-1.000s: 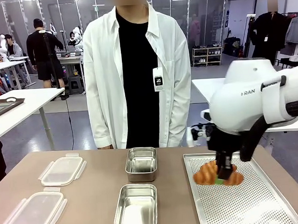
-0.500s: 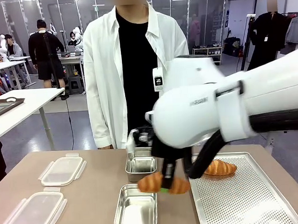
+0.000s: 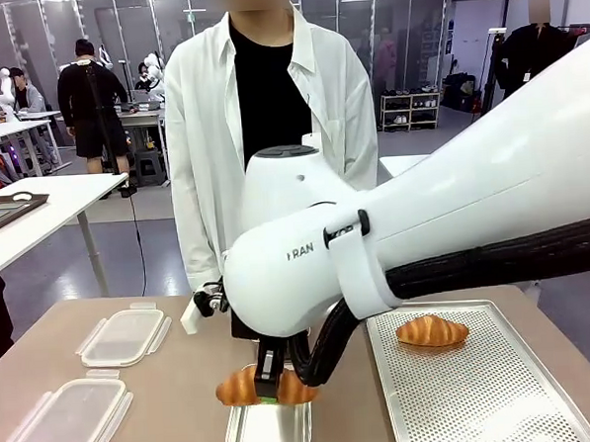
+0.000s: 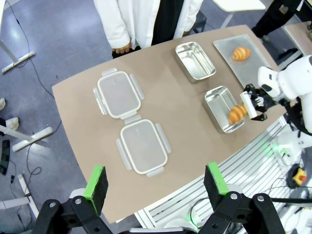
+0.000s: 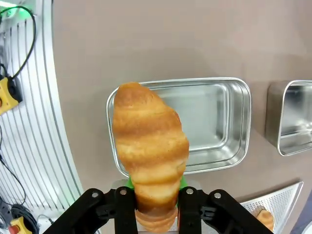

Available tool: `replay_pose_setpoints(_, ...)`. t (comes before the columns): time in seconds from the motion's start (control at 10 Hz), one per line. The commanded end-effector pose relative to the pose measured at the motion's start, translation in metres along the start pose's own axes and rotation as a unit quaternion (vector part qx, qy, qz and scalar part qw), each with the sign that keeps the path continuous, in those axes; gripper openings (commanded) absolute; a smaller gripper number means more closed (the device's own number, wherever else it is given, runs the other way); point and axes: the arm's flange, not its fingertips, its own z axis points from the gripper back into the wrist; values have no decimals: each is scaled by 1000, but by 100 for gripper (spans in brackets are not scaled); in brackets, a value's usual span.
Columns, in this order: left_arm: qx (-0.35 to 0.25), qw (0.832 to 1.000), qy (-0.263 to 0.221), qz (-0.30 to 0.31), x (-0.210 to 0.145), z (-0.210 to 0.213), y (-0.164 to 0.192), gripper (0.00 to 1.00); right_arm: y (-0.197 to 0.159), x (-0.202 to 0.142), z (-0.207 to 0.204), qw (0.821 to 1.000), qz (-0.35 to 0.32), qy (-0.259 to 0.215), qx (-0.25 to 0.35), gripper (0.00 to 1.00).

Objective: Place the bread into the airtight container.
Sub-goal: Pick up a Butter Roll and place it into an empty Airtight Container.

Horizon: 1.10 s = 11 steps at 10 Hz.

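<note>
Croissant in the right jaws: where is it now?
Front view: the croissant is held by the right gripper over the near steel container, left of the perforated tray.

the front view looks low across the table (image 3: 185, 385) toward the person (image 3: 271, 133). the left wrist view looks down from high up, past its fingers (image 4: 96, 181). the right wrist view is close, with the steel tin (image 5: 214, 122) just past its fingers (image 5: 126, 214); all three share that tin.
</note>
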Motion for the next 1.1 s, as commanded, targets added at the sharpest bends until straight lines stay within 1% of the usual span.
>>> replay_pose_setpoints(0.0,-3,1000,-1,-6,0,1,-1,100,2,-3,6,1000,-4,-9,3,29)
replay_pose_setpoints(0.3,-3,1000,-1,-6,0,1,-1,100,2,-3,6,1000,-4,-9,3,29)
replay_pose_setpoints(0.4,-3,1000,-1,-6,0,1,-1,100,-1,0,2,1000,-3,-3,0,30)
replay_pose_setpoints(0.5,-3,1000,-1,-6,0,1,-1,100,-10,-19,15,999,-48,-5,20,30)
replay_pose_setpoints(0.6,-3,1000,-1,-6,0,1,-1,100,-11,-22,18,994,-99,-39,-3,30)
replay_pose_setpoints(0.7,-3,1000,-1,-6,0,1,-1,100,-9,-22,14,982,-171,-73,-19,30)
replay_pose_setpoints(0.8,-3,1000,-1,-6,0,1,-1,100,-2,-23,12,963,-252,-93,-18,30)
replay_pose_setpoints(0.9,-3,1000,-1,-6,0,1,-1,100,4,-21,11,927,-354,-125,-1,30)
replay_pose_setpoints(1.0,-3,1000,-1,-6,0,1,-1,100,6,-19,7,898,-421,-129,-20,30)
